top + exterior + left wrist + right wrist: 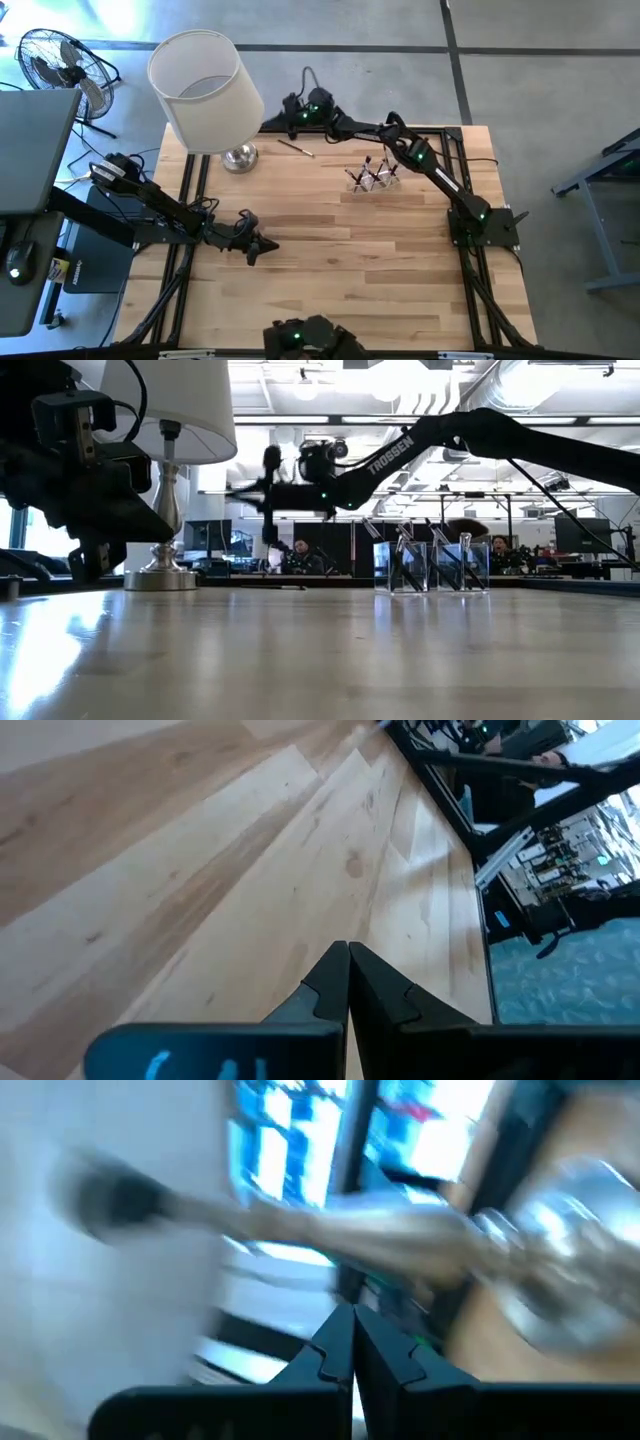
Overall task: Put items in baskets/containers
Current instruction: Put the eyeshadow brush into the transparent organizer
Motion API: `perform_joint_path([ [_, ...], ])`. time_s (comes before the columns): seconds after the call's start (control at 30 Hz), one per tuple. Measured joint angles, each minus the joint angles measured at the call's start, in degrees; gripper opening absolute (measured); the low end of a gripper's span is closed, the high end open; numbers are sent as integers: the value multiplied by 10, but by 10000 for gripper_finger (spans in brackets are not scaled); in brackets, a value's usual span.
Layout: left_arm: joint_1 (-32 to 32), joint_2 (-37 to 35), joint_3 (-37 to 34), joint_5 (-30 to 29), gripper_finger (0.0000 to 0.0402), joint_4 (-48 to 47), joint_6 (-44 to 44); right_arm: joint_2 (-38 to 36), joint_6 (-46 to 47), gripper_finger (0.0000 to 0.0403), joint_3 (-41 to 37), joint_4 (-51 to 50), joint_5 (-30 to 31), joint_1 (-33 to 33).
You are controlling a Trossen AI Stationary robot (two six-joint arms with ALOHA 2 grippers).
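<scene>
My right gripper (291, 108) reaches level over the table's far edge, close to the lamp, and is shut with nothing in it. Right of it on the table stands the clear holder (372, 178), with several dark brushes leaning against its walls. Another brush (295, 148) lies flat on the wood between the lamp's base and the holder. Near the table's left side my left gripper (262, 247) hangs shut with nothing in it. My right gripper holds nothing between the two shut fingers. The fingers come level.
A lamp with a big white shade (205, 90) and a silver base (240, 157) stands at the far left, right beside my right gripper. Bare wood spreads over the table's middle and near half (340, 270). People sit beyond the far edge (300, 550).
</scene>
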Motion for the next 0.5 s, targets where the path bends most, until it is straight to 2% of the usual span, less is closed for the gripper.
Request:
perform_joint_path([
  [0.07,0,0,0,-9,1,0,1,-2,41,0,0,47,18,0],
  [0.17,0,0,0,-17,1,-3,2,-4,51,0,0,39,56,14],
  [0.37,0,0,0,-20,1,-4,7,-4,-28,0,-2,-148,144,24],
  [0.5,0,0,0,2,1,-4,4,-3,-27,0,-2,-151,186,-4],
])
